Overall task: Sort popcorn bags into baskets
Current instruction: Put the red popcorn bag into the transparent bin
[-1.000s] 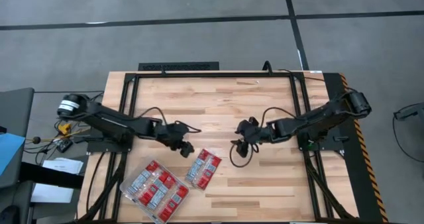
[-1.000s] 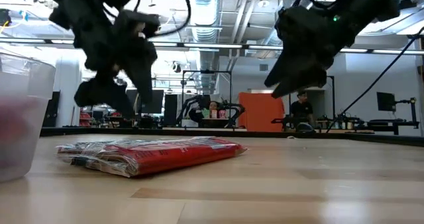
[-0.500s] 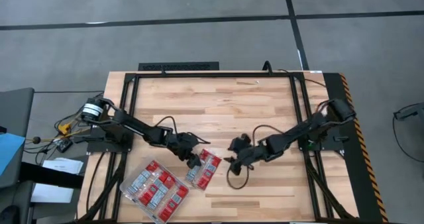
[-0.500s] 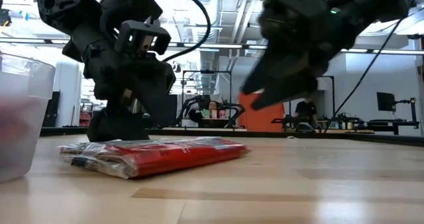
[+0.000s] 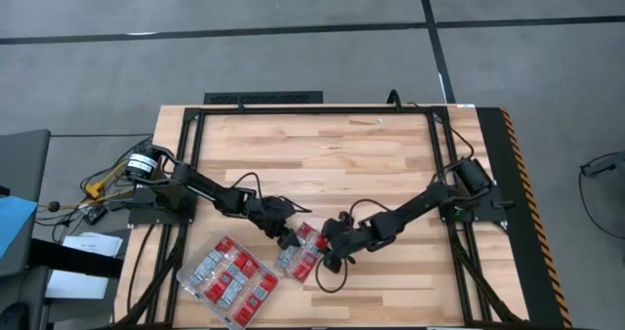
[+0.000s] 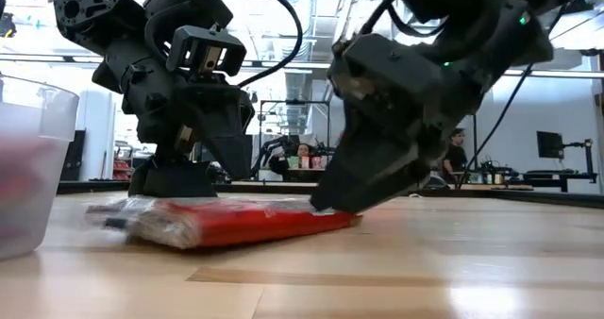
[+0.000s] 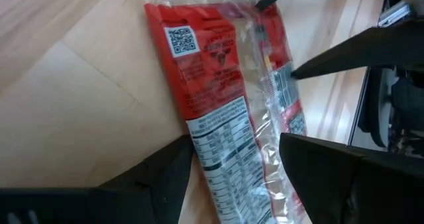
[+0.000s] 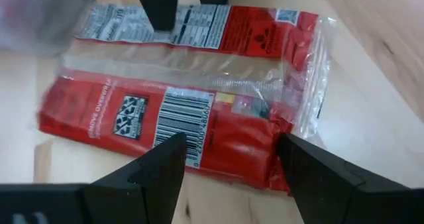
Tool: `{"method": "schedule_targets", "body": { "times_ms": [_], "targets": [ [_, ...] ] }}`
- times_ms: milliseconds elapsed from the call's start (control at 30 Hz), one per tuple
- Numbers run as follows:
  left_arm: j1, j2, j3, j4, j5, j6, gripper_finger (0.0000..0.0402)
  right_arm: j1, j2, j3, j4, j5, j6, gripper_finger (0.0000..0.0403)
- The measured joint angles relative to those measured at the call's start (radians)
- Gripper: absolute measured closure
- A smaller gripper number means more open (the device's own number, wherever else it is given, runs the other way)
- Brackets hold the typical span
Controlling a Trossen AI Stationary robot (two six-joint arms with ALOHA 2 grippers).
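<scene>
One loose popcorn packet (image 5: 301,251), red with a clear middle strip, lies flat on the wooden table just right of the clear tray (image 5: 200,256). Several red packets lie inside that tray. My left gripper (image 5: 288,238) is down at the packet's left side. It is open, with a finger on each side of the packet's printed end (image 7: 225,151). My right gripper (image 5: 327,254) is down at the packet's right side. It is also open, its fingers spread along the barcode edge (image 8: 199,128). In the low view both grippers (image 6: 179,182) (image 6: 330,204) reach down to table height. My left gripper stands astride the packet's end (image 7: 218,164), slanting down from the table's left; I cannot tell whether its fingers touch the wrap. My right gripper comes slanting down from the table's right at the packet's long edge (image 8: 225,151); whether its fingertips touch is not clear.
The tray's clear wall (image 6: 38,168) stands close to the left of the packet. A black frame (image 5: 293,108) runs around the table. Bare wood lies toward the far edge and on the right. Cables trail from both arms over the table.
Both arms have closed in on the loose packet. The left gripper moved right, toward the near edge and down, then held still beside the packet. The right gripper swept left, toward the near edge and down until its fingertips reached the packet's right side.
</scene>
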Motion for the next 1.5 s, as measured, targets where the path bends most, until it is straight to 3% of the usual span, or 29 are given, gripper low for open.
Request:
{"method": "schedule_targets", "body": {
  "times_ms": [533,667,900,1000,1133,1267,1500],
  "targets": [
    [0.000,0.000,-0.002,0.013,-0.007,-0.001,0.0188,-0.127,0.042,0.001,0.076,-0.021,-0.052,0.0133],
    [-0.002,0.001,-0.002,0.006,-0.042,0.005,0.0239,-0.141,0.043,0.001,0.082,-0.021,-0.054,0.0133],
    [-0.003,0.002,-0.002,0.007,-0.141,-0.008,0.0375,-0.134,0.043,0.000,0.097,-0.009,-0.045,0.0133],
    [-0.003,0.002,-0.002,0.009,-0.169,-0.016,0.0393,-0.133,0.041,0.000,0.094,-0.007,-0.035,0.0133],
    [0.008,-0.002,-0.002,0.018,-0.136,-0.029,0.0399,-0.133,-0.040,-0.004,0.011,-0.019,-0.022,0.0133],
    [0.013,-0.031,-0.002,0.011,-0.056,-0.037,0.0401,-0.129,-0.207,0.001,-0.147,-0.008,-0.028,0.0133],
    [0.016,-0.176,0.040,-0.052,0.072,0.033,0.0401,-0.069,-0.460,-0.002,-0.385,0.182,-0.029,0.0133]
  ]
}}
